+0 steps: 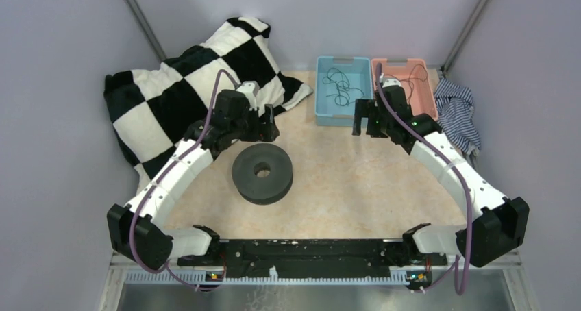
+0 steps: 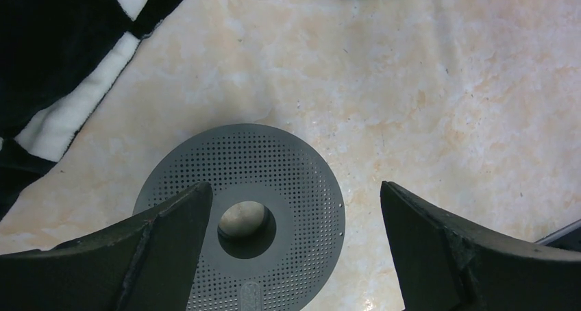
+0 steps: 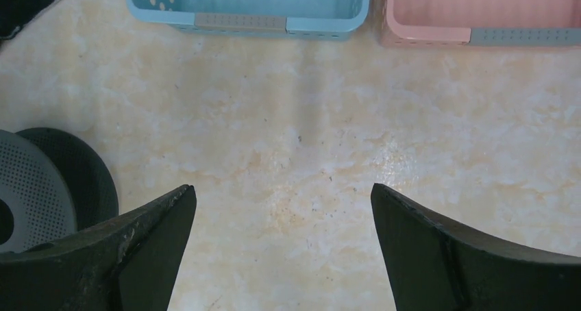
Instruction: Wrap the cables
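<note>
L claw (image 2: 294,189), R claw (image 3: 282,191) apart. 1 spool (image 1: 246,181). Blue bin (image 1: 363,100), pink bin (image 1: 419,97): cables (image 1: 339,85) in both.

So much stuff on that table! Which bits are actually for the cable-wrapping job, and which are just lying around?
For the job: thin black cables in the blue bin; more cables in the pink bin; dark round spool, probably for winding them.
Just lying about: checkered blanket; striped cloth.
</note>
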`<state>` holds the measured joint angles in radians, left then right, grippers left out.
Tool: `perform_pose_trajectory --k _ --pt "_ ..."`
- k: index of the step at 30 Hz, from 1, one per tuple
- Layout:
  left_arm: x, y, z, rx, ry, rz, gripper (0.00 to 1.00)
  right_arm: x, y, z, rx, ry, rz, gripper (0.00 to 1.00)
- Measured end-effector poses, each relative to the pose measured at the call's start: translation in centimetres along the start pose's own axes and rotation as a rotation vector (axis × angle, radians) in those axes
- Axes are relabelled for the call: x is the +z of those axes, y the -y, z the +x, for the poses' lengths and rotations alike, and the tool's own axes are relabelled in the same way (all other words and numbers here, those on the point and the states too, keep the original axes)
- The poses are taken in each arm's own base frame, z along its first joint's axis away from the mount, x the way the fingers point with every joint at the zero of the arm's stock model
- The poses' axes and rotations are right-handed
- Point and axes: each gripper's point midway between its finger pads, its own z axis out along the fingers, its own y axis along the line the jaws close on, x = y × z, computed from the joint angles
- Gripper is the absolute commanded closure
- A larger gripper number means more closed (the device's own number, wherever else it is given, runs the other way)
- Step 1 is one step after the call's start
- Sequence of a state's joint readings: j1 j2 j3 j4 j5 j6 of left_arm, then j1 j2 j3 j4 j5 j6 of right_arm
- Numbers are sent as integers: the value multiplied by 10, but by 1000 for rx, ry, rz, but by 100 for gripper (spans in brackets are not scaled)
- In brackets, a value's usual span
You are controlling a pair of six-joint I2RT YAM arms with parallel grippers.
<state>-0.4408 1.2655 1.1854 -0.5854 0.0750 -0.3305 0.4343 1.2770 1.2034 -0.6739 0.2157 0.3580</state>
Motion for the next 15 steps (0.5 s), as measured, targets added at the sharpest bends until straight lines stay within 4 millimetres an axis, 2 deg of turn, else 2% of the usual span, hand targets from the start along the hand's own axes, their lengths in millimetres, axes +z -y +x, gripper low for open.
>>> perform_pose_trajectory --k 12,15 --pt "8 -2 16 -40 -82 -12 2 1 6 2 -9 7 23 1" --pt "4 -16 16 -74 -87 -90 2 0 6 4 -7 12 18 1"
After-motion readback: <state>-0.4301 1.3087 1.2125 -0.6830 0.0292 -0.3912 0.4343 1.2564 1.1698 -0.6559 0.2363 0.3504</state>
